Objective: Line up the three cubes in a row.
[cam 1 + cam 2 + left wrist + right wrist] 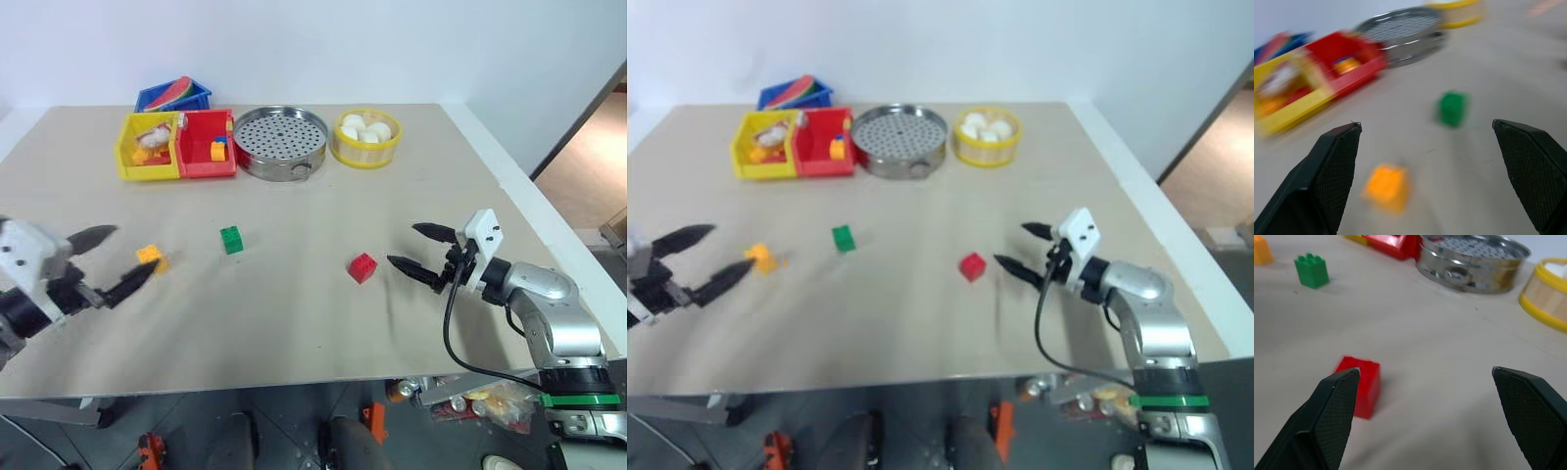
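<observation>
Both claws wide open, nothing grabbed yet

Left gripper (108,259) sits just beside the orange-yellow cube (150,257), right gripper (423,250) near the red cube (362,267); green cube (231,239) lies between. Looks like the approach step, next someone closes on a cube.

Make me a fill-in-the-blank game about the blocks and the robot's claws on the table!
1. The cube nearest the right gripper is ____.
2. The cube lying between the orange-yellow cube and the red cube is ____.
3. Both the left gripper and the right gripper have their fingers ____, holding nothing.
4. The white balls sit in a basket with a ____ rim.

Missing words: red; green; open; yellow
</observation>
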### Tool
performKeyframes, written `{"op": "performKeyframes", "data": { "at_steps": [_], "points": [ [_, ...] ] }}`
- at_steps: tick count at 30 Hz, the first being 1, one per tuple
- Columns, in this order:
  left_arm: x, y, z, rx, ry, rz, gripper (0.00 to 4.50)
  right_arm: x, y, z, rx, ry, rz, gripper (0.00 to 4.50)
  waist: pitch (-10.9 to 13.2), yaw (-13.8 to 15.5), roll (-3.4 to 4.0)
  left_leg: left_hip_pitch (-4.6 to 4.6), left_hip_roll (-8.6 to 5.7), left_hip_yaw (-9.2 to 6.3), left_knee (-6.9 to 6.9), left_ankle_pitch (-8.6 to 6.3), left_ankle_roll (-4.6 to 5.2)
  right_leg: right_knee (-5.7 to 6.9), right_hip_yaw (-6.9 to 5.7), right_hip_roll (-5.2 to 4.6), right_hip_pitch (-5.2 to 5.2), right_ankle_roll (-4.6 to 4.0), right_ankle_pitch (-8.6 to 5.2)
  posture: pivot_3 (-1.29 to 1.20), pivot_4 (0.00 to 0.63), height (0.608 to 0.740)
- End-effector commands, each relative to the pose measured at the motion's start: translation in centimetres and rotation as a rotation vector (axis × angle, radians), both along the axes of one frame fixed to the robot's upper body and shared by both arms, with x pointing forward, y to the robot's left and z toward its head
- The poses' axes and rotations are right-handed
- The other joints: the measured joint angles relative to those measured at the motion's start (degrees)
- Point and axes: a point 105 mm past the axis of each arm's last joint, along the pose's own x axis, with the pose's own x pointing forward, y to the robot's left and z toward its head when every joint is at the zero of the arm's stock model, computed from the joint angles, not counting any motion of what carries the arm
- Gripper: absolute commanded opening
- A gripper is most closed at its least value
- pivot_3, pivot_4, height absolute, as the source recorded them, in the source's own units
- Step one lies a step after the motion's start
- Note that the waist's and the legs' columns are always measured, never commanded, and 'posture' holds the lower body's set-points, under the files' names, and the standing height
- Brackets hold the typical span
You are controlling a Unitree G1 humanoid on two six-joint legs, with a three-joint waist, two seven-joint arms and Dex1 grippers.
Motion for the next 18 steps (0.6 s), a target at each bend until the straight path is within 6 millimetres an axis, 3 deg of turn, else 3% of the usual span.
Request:
{"op": "performKeyframes", "data": {
  "at_steps": [1, 7, 15, 18],
  "points": [
    [-0.4, -2.9, -0.8, 0.017, 0.045, -0.144, 4.46, -0.6, 2.1, 1.2, 0.01, -0.046, 0.049, 4.5, 0.0, 0.0, 0.01, 0.0, 0.0, 0.0, 0.0, 0.0, 0.0, 0.0, 0.04, 0.03, -0.01, 0.0, 0.01, 0.0, 0.15, 0.74],
    [0.0, -4.9, -2.3, 0.032, 0.1, -0.271, 4.46, -0.7, 4.0, 1.3, -0.011, -0.057, 0.037, 4.5, 0.0, 0.0, 0.01, 0.02, 0.07, 0.03, 0.0, 0.01, 0.01, 0.03, 0.27, 0.24, -0.06, 0.08, 0.09, 0.0, 0.15, 0.74],
    [0.8, -6.5, -2.8, 0.018, 0.105, -0.359, 4.46, -0.5, 3.6, 1.1, 0.025, -0.054, -0.06, 4.5, 0.0, 0.0, 0.0, 0.0, 0.04, 0.18, 0.03, 0.01, 0.02, 0.02, 0.44, 0.21, -0.07, 0.25, 0.15, 0.0, 0.15, 0.74],
    [1.1, -6.9, -2.9, 0.016, 0.106, -0.38, 4.46, -0.9, 4.4, 0.8, 0.052, -0.039, -0.057, 4.5, 0.0, 0.0, 0.01, 0.01, 0.04, 0.19, 0.04, 0.01, 0.02, 0.02, 0.47, 0.22, -0.08, 0.35, 0.2, 0.0, 0.15, 0.74]
  ]
}}
